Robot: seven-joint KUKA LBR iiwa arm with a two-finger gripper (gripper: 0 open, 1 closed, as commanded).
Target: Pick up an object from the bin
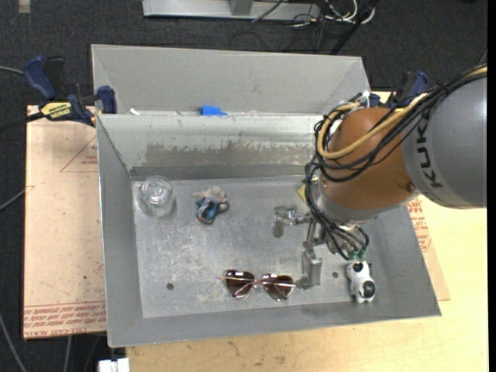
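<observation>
Soft, even light falls from above into the bin (116, 208); left of my gripper (311, 263) its floor gives a pale sheen, and beneath my gripper the shadow is faint

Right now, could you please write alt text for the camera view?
The arm's claw hangs open by the right end of brown-tinted sunglasses in a grey bin; a clear glass, a small figure and a white toy lie elsewhere in it.

a robot lab (kuka arm (457, 146), grey bin (232, 84), floor cables (345, 2)).
</observation>
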